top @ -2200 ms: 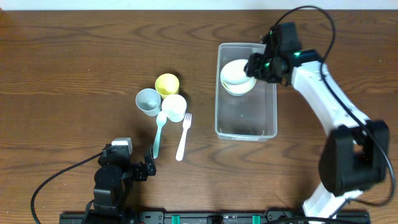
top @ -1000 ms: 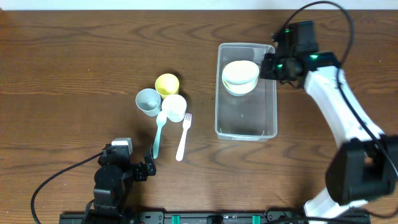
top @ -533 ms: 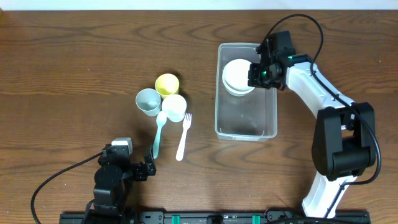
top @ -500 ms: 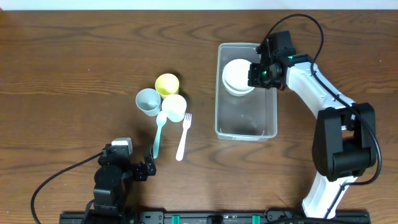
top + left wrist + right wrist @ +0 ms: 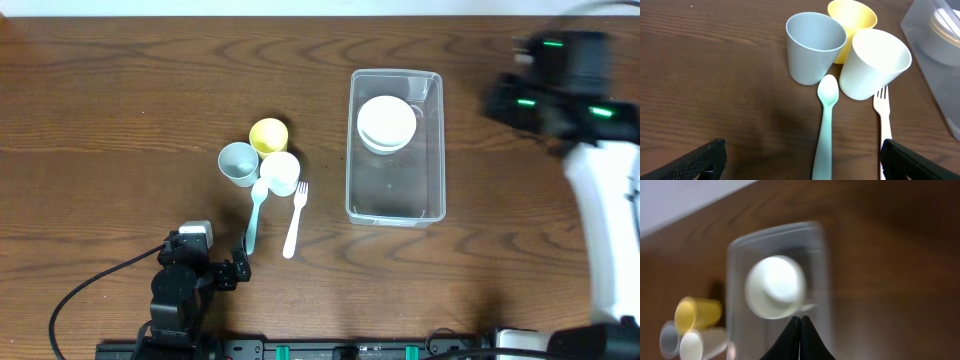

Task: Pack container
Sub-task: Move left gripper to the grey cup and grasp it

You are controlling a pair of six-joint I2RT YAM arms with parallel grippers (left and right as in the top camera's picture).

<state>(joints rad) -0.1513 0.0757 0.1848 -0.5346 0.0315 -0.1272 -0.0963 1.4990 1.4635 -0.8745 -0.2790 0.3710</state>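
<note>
The clear plastic container point(image 5: 396, 205) stands right of centre, with stacked white bowls point(image 5: 386, 123) in its far end; it also shows blurred in the right wrist view point(image 5: 817, 300). My right gripper point(image 5: 800, 325) is shut and empty, held high to the right of the container; the arm point(image 5: 560, 85) is blurred in the overhead view. My left gripper point(image 5: 800, 160) is open and empty near the front edge, just short of a pale green spoon point(image 5: 825, 125) and a white fork point(image 5: 883, 120).
A grey cup point(image 5: 238, 163), a yellow cup point(image 5: 268, 135) and a white cup point(image 5: 281, 172) stand together left of the container. The spoon point(image 5: 255, 215) and fork point(image 5: 296, 218) lie in front of them.
My right gripper has left the bowls in the container and swung up and away to the right. The left arm has not moved.
</note>
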